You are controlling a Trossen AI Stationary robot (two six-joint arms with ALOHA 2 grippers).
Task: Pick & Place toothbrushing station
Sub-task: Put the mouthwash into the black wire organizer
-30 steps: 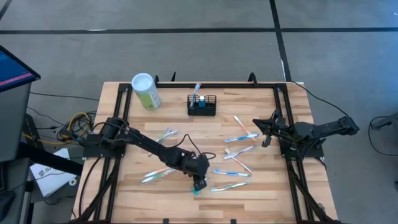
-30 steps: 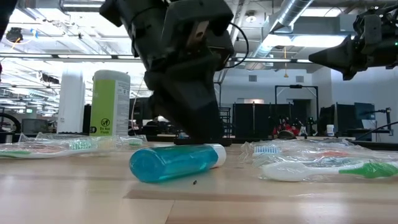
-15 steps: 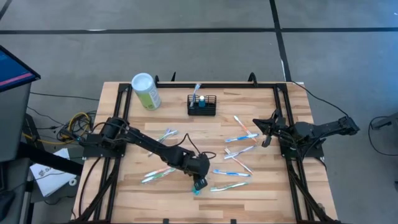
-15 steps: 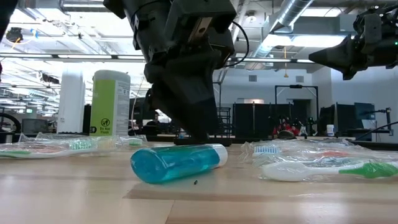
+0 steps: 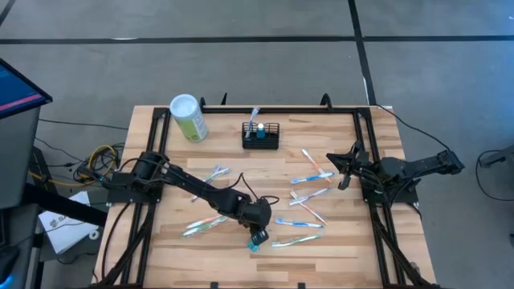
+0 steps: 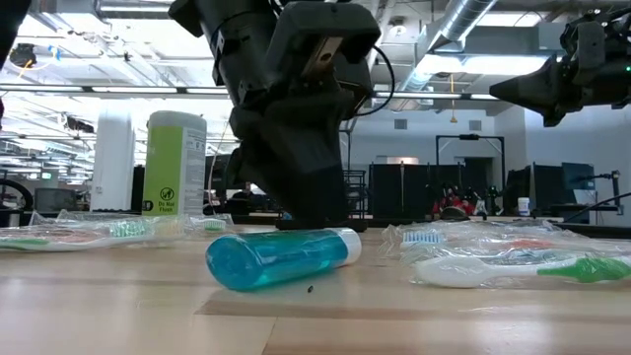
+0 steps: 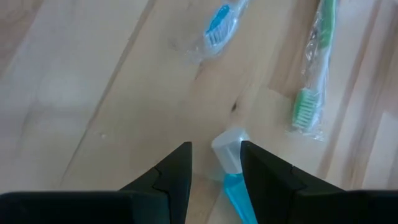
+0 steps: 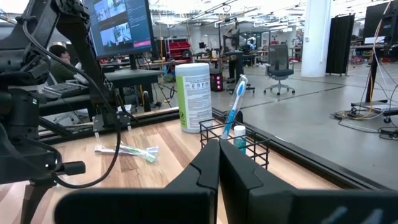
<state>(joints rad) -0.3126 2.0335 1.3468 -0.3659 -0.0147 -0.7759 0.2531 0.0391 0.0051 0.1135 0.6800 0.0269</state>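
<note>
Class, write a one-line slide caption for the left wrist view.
Left gripper, fingers open, poised over a teal bottle lying on the wooden table, wrapped toothbrushes beyond.

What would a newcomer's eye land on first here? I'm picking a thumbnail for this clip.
Most striking is the left gripper, open above a teal bottle lying near the table's front edge. Around it, wrapped toothbrushes lie scattered across the wooden table. At the back stands the black wire basket with a toothbrush upright in it, a pale-green canister to its left; the right gripper waits shut at the right side.
</note>
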